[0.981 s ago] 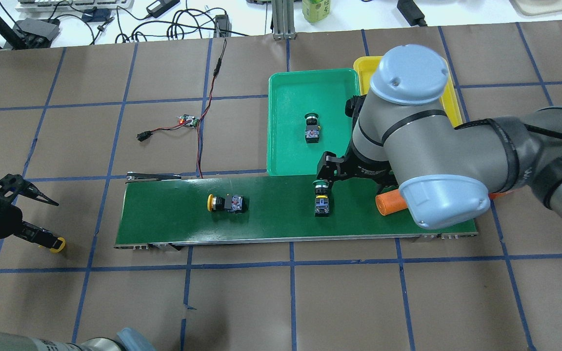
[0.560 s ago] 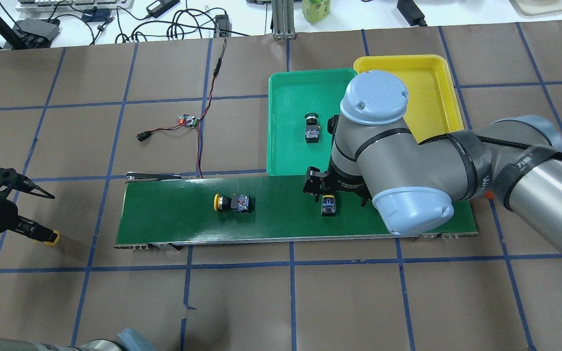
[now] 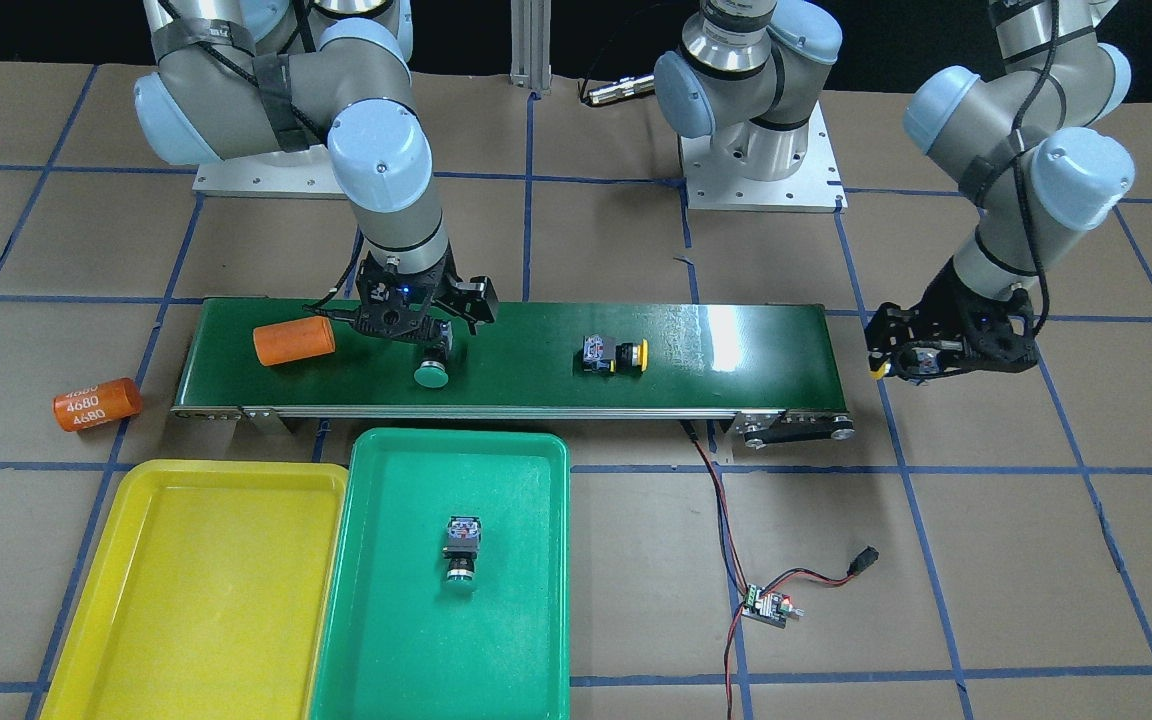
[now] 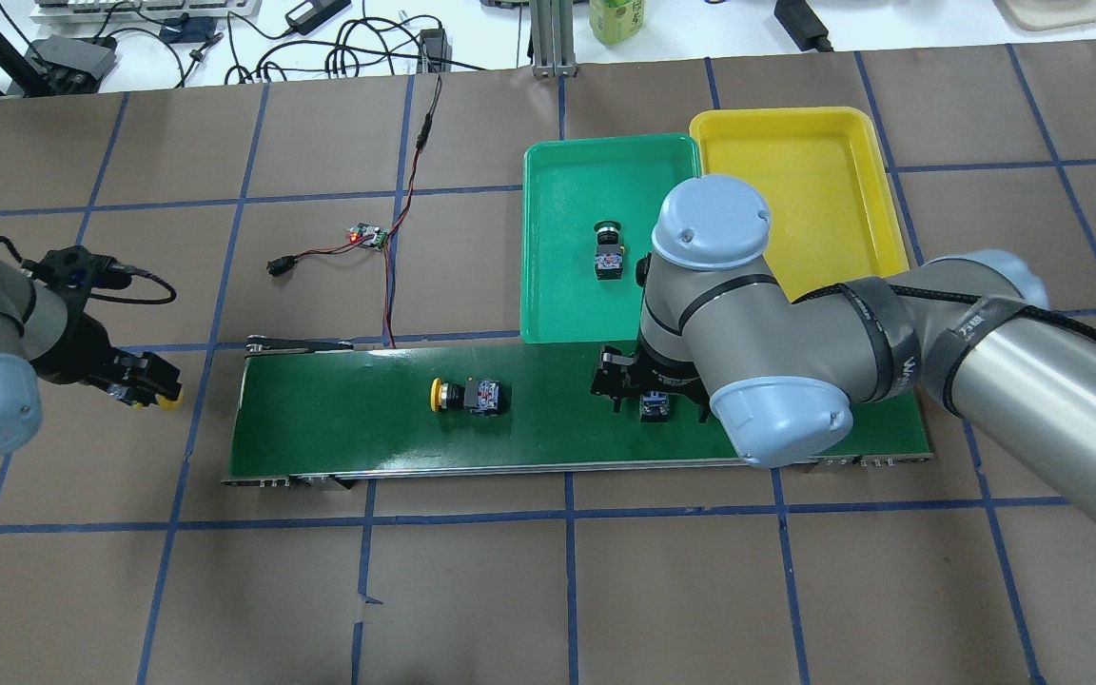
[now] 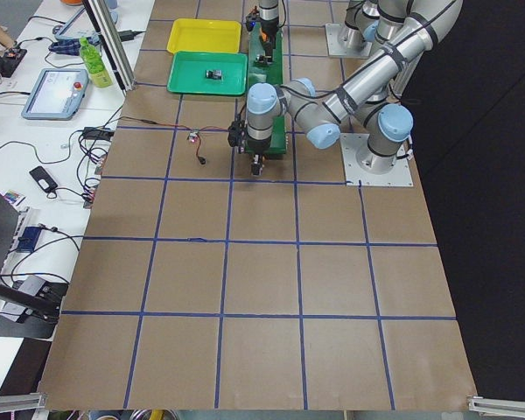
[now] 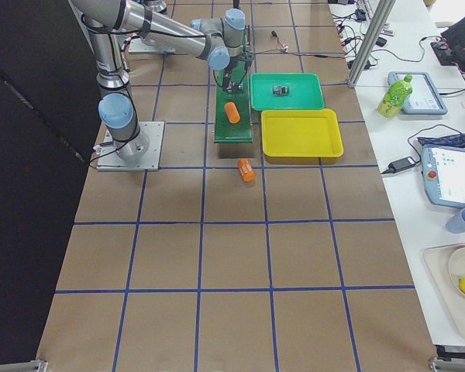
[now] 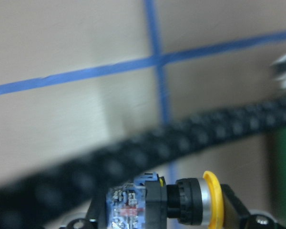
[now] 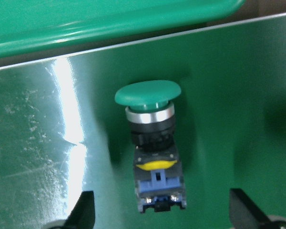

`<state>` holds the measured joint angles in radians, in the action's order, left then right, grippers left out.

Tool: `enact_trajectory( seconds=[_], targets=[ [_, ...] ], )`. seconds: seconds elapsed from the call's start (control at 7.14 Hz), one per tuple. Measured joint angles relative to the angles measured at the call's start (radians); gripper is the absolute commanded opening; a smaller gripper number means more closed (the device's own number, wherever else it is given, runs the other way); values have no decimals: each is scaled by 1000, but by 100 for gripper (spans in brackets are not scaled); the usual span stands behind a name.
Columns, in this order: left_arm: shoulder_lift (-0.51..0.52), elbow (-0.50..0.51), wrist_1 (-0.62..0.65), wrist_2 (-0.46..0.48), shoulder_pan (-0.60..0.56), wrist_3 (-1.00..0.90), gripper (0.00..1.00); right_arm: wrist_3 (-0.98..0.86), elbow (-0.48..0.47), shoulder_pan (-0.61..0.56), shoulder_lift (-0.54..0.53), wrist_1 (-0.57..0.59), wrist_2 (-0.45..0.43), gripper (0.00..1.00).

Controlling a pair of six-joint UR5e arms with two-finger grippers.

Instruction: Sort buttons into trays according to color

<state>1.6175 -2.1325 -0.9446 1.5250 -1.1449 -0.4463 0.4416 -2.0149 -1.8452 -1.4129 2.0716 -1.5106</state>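
Observation:
A green button lies on its side on the conveyor belt. My right gripper hangs right over it, open, with a fingertip at each side and not touching it. From overhead, the right arm covers most of that green button. A yellow button lies further along the belt. My left gripper is off the belt's end, shut on another yellow button. The green tray holds one green button. Nothing lies in the yellow tray.
An orange cylinder lies on the belt beside the right gripper, and a second one lies on the table past the belt's end. A small circuit board with red and black wires sits near the belt's other end.
The right gripper has come down and sideways over the green button. Both buttons on the belt have drifted toward the trays' end. The left arm has carried its yellow button closer to the belt.

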Motion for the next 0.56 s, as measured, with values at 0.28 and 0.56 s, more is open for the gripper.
enact_trajectory(
  seconds=[0.28, 0.56],
  targets=[
    [-11, 5, -23, -45, -164, 259, 0, 9, -1, 5, 14, -9, 3, 0],
    [4, -5, -31, -57, -271, 418, 17, 8, 5, 10, 7, -18, 2, 0]
  ],
)
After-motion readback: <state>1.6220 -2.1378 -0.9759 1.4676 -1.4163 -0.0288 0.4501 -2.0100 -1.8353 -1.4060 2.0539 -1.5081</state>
